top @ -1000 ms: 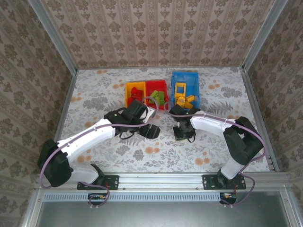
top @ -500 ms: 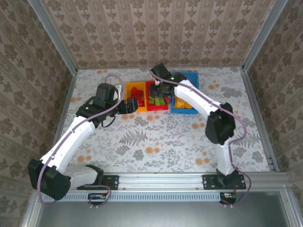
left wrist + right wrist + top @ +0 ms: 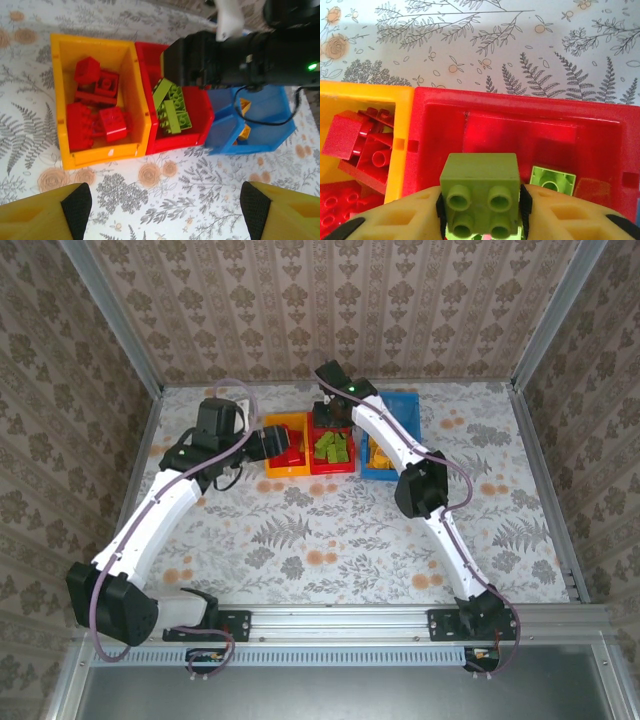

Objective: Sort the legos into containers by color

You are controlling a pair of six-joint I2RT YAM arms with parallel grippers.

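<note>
By the counter's (image 3: 300, 540) far edge the yellow bin (image 3: 60, 100) holds red bricks (image 3: 95, 115), the red bin (image 3: 175, 142) green bricks (image 3: 172, 112), the blue bin (image 3: 260, 142) orange bricks (image 3: 243, 132); the right wrist view reveals the right tool (image 3: 482, 210) pinching a green brick (image 3: 480, 177) above the red bin, the left tool (image 3: 165, 205) spread wide.

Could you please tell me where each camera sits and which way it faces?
Top external: above and behind, looking down at the table; left arm and right arm show.
Left wrist: looks down on three bins; open left tool at bottom.
Right wrist: looks into the red bin; right tool grips a green lego.
All share the red bin.
</note>
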